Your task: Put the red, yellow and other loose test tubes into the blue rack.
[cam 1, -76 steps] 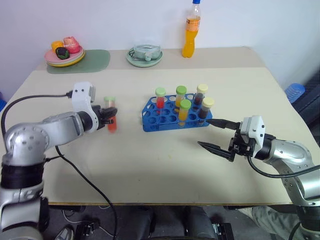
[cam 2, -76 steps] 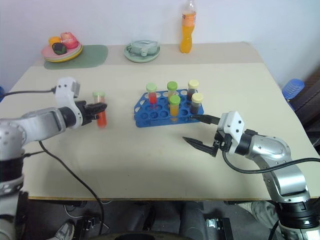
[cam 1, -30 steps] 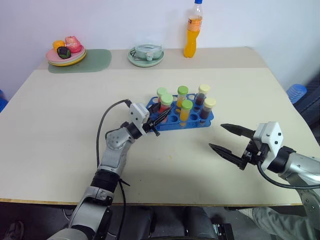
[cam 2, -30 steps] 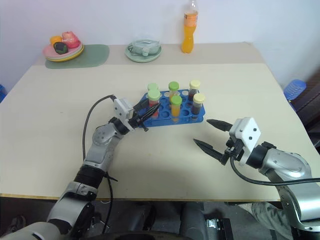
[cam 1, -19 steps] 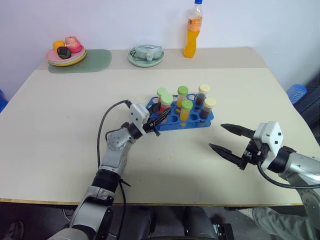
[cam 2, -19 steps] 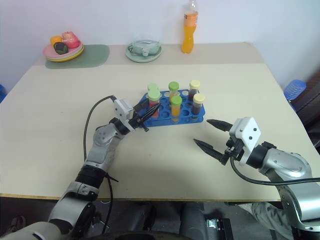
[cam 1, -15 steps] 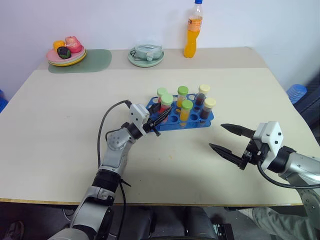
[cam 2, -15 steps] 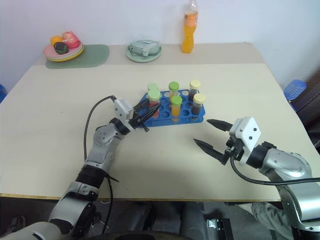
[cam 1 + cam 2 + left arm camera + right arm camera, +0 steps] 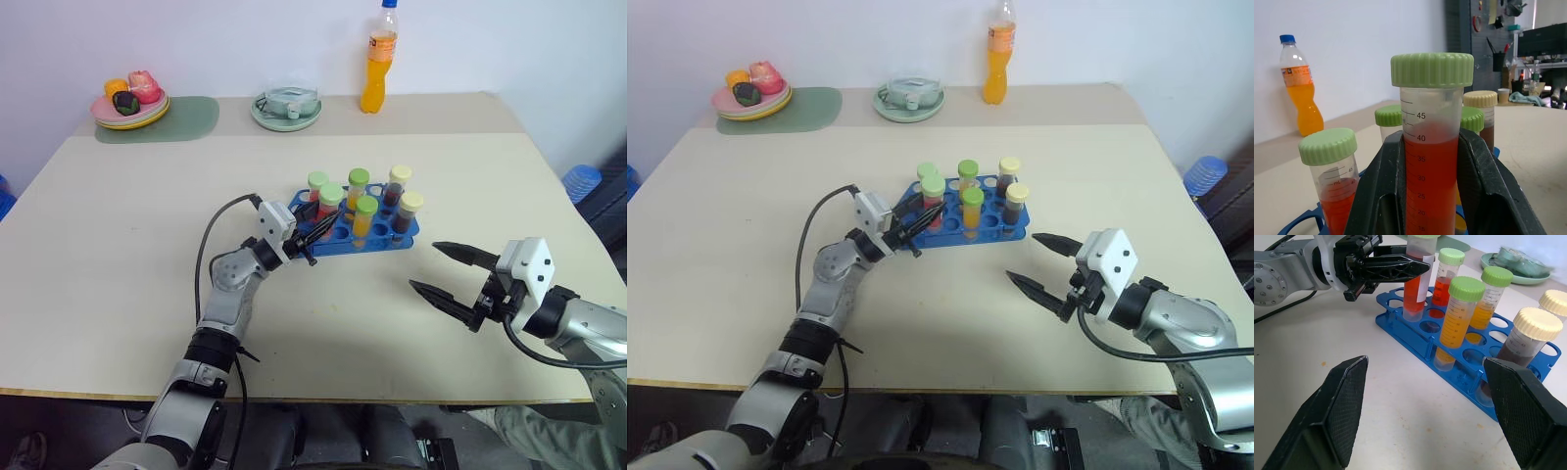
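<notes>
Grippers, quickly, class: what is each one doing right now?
Left gripper: closed on the red tube, which it holds over the blue rack.
Right gripper: open, holding nothing.

The red test tube (image 9: 1431, 161) runs off the left wrist view's lower edge, its base unseen; the blue rack (image 9: 1303, 223) shows just a sliver there; background clutter is blurred.

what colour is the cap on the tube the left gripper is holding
Light green, on a red-liquid tube; clearest in the left wrist view.
</notes>
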`<state>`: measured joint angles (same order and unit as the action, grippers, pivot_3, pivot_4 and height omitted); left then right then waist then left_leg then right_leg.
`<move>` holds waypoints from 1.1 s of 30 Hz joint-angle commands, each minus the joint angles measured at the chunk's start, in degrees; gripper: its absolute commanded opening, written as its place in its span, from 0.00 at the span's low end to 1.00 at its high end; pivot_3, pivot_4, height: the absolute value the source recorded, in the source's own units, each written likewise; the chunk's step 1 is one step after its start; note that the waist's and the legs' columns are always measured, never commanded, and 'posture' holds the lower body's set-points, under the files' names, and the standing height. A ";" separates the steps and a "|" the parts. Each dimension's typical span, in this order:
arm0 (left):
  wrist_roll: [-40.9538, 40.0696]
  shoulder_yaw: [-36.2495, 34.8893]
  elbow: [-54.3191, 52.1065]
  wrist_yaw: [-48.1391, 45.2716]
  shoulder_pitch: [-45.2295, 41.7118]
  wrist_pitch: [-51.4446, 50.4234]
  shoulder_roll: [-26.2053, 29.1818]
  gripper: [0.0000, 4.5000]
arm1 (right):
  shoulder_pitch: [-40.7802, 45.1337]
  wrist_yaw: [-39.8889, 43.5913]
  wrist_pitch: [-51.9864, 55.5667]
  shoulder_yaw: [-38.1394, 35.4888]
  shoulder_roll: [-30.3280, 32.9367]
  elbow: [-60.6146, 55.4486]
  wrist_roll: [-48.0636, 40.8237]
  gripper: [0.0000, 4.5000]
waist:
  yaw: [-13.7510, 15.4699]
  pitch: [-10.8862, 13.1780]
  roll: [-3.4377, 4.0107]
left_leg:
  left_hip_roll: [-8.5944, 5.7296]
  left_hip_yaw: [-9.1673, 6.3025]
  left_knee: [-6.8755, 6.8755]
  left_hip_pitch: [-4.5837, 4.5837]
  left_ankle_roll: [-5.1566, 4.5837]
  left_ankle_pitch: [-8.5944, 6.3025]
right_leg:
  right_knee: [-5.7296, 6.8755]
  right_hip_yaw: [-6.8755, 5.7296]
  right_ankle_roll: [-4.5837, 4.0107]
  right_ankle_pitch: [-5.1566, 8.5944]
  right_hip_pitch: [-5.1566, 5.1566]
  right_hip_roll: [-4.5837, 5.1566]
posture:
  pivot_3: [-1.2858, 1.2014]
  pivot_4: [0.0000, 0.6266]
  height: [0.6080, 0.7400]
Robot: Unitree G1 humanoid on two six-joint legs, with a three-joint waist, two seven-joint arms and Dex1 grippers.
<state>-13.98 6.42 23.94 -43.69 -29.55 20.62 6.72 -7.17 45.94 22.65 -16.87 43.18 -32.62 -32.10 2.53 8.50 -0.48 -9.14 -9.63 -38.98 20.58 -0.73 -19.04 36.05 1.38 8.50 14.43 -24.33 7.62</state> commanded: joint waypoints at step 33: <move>1.05 0.02 0.14 -0.36 1.23 -0.93 0.16 0.18 | 0.10 -0.04 -1.91 0.27 -0.84 -1.12 0.77 0.86 | -0.10 0.01 -0.02 | 0.00 -0.01 0.05 0.02 -0.03 -0.02 | -0.04 0.00 0.00 0.00 -0.04 -0.01 | 0.52 0.24 1.00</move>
<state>-13.00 5.93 24.79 -43.20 -28.32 19.92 7.15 -6.81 45.93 22.03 -16.02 42.73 -32.49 -31.50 2.43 8.51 -0.50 -9.14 -9.64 -38.92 20.60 -0.75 -19.05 36.00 1.38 8.51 14.43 -24.37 7.61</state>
